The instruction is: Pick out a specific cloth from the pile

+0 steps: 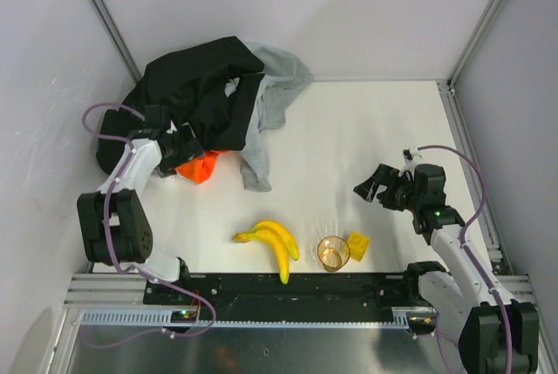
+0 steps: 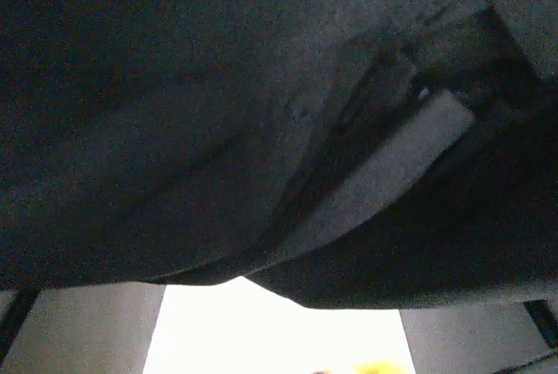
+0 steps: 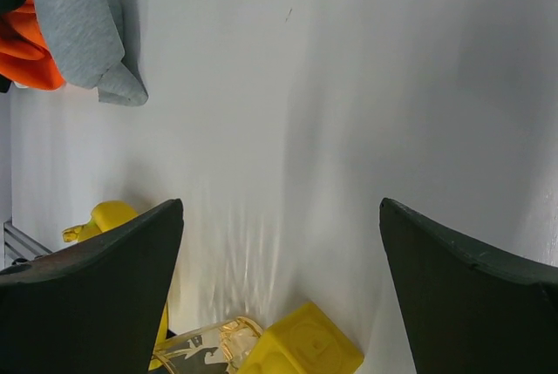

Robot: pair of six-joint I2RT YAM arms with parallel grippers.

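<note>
Left claw [image 1: 188,149] buried in pile [image 1: 202,86]; right claw [image 3: 281,210] wide open.

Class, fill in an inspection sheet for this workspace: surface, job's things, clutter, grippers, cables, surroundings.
Surface: white tabletop, flat.
Job's things: pile at far left, made of large black garment, light grey cloth and bright orange cloth; small white cloth not clearly visible.
Clutter: bunch of yellow bananas, amber glass cup and yellow block near the front edge.
Grippers: left gripper pushed into the pile, jaws hidden by fabric; right gripper above the tabletop, jaws open, holding nothing.
Cables: purple cable looping along each arm.
Surroundings: pale walls, metal frame post.
</note>
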